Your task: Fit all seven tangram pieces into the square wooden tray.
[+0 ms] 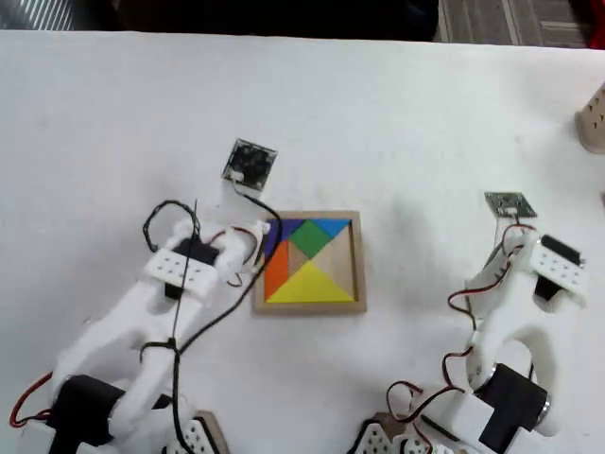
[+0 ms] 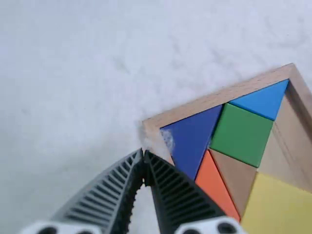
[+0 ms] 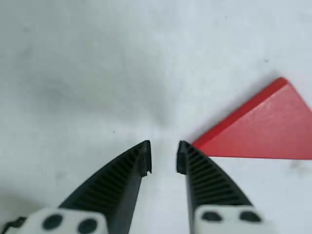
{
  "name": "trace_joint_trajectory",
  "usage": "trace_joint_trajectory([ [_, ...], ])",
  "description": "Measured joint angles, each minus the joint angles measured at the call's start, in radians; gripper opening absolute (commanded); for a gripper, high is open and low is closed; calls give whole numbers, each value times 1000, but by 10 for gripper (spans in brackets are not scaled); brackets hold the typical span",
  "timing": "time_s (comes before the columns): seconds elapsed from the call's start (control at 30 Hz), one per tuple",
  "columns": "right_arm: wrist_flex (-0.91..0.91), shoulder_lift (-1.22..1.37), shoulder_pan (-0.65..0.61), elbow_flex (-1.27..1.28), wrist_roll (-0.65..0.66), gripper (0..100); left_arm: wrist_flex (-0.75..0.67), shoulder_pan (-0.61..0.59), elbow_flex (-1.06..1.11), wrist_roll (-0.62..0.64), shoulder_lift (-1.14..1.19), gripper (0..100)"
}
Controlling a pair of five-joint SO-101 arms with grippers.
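Observation:
The square wooden tray (image 1: 356, 284) lies mid-table. It holds a purple piece (image 2: 191, 139), a green square (image 2: 242, 133), a blue triangle (image 2: 263, 100), an orange triangle (image 2: 214, 185), a tan triangle (image 2: 239, 175) and a yellow triangle (image 2: 280, 204). Bare wood (image 1: 343, 257) shows along the tray's right side. My left gripper (image 2: 145, 154) is shut and empty, its tips at the tray's corner beside the purple piece. A red triangle (image 3: 265, 129) lies flat on the table. My right gripper (image 3: 163, 157) is open by a narrow gap, with one finger (image 3: 195, 163) right beside the triangle's corner.
The right arm (image 1: 529, 284) stands well to the right of the tray. A pale wooden object (image 1: 594, 118) sits at the table's far right edge. Black and red cables (image 1: 170, 222) loop over the left arm. White tabletop stretches behind the tray.

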Motion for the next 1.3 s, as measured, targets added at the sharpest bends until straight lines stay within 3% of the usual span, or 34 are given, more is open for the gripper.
trace_joint_trajectory([
  [0.27, 121, 3, 167, -278, 390, 229, -26, -5, 11, -31, 0, 24],
  [0.53, 126, 72, 258, -299, 830, 229, -28, -5, 11, -31, 0, 135],
  [0.7, 103, 173, 270, -299, 1171, 229, -28, -5, 11, -31, 0, 132],
  [1.0, -187, 376, 270, -301, 1243, 230, -28, -5, 37, -31, 0, 133],
  [1.3, -206, 471, 265, -344, 1270, 227, -28, -5, 38, -31, 0, 135],
])
